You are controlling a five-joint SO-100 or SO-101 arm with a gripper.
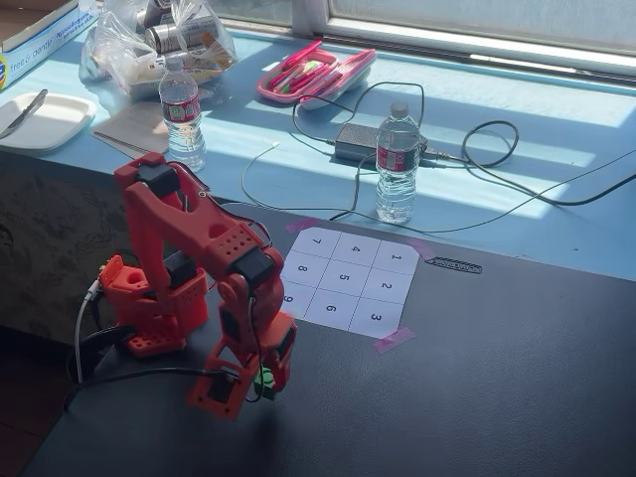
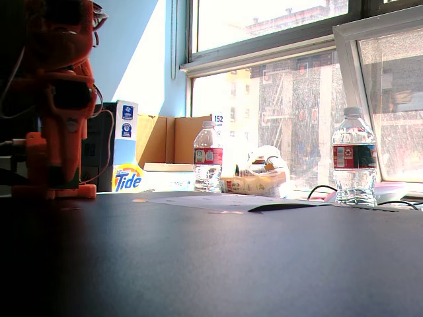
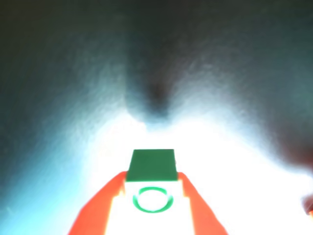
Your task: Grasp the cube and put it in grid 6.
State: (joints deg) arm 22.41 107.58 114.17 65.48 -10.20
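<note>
The green cube point(image 1: 265, 383) sits between the jaws of my red gripper point(image 1: 256, 386), low over the dark table near its front edge in a fixed view. In the wrist view the cube point(image 3: 151, 164) shows its green side and a green ring on its washed-out top, and the gripper point(image 3: 152, 178) is shut on it with a red finger point(image 3: 105, 205) on each side. Grid 6 point(image 1: 331, 309) is in the near row of the white numbered sheet point(image 1: 350, 248), up and to the right of the gripper. I cannot tell whether the cube touches the table.
A water bottle point(image 1: 397, 164) stands just behind the sheet, and another point(image 1: 182, 111) stands behind the arm's base point(image 1: 149, 308). Cables and a power adapter point(image 1: 358, 142) lie on the blue counter. Pink tape point(image 1: 394, 340) holds the sheet's corner. The low fixed view shows both bottles point(image 2: 353, 158) and a Tide box point(image 2: 125, 148).
</note>
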